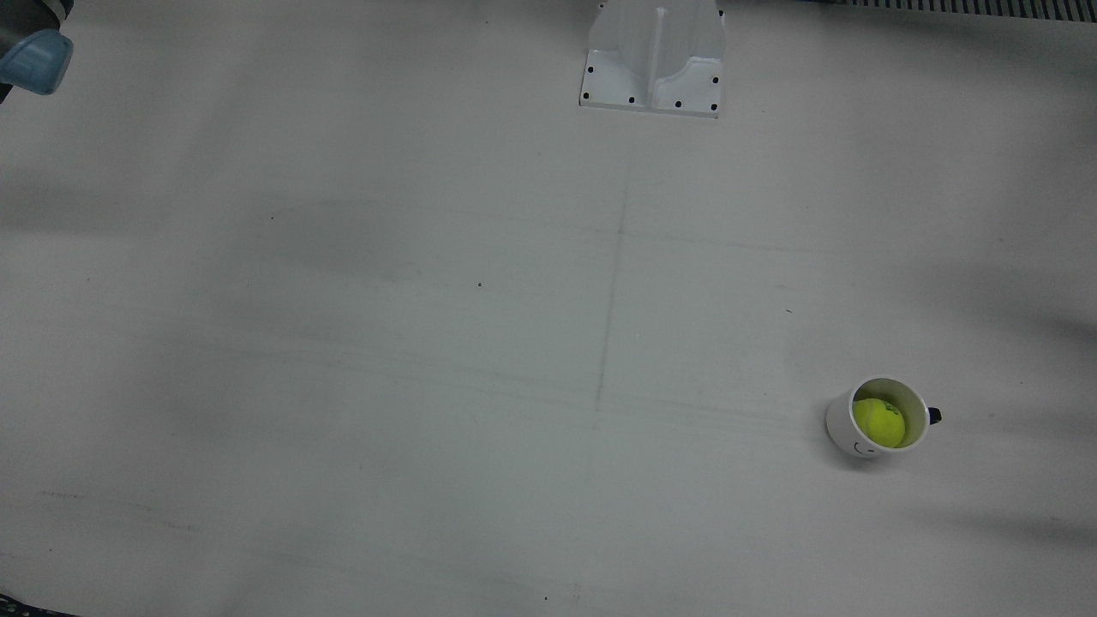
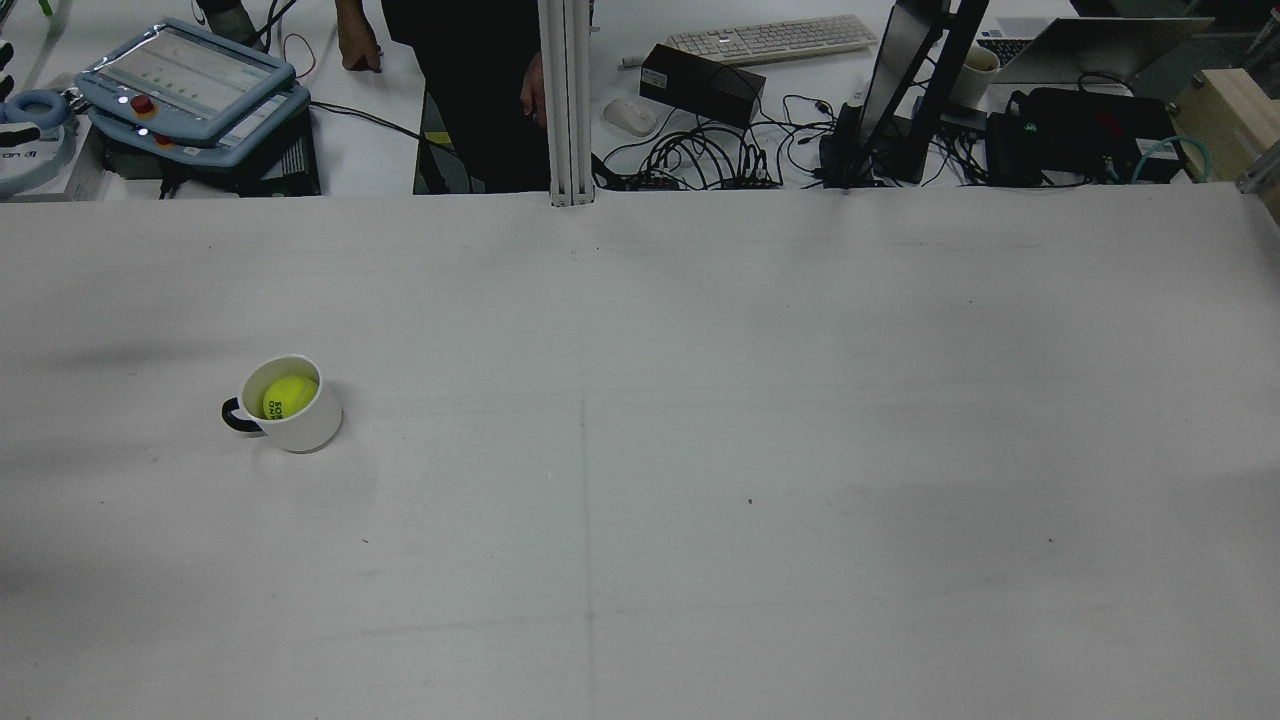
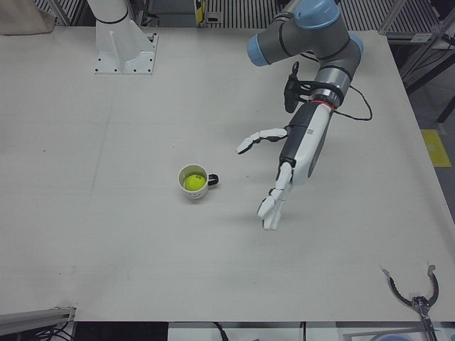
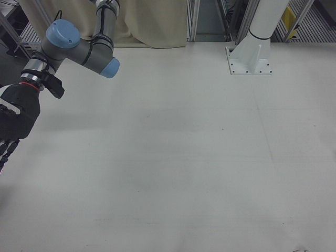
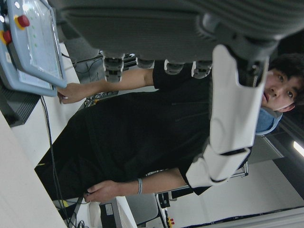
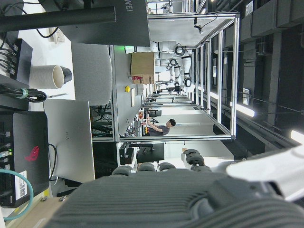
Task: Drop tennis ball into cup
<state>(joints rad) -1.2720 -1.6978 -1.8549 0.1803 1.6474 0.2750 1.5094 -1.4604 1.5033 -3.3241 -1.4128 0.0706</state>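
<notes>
tennis ball sat inside white mug, upright on table | left hand hovered beside mug, fingers spread, empty | right hand at table edge, fingers' spread unclear

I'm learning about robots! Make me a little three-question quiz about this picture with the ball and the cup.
1. True or false: the yellow-green tennis ball lies on the table beside the white cup with a dark handle.
2. What does the white left hand hold?
A. the ball
B. the cup
C. nothing
3. Fill in: the cup stands ____, mouth up.

Key: 1 false, it sits inside the cup; 2 C; 3 upright.
</notes>
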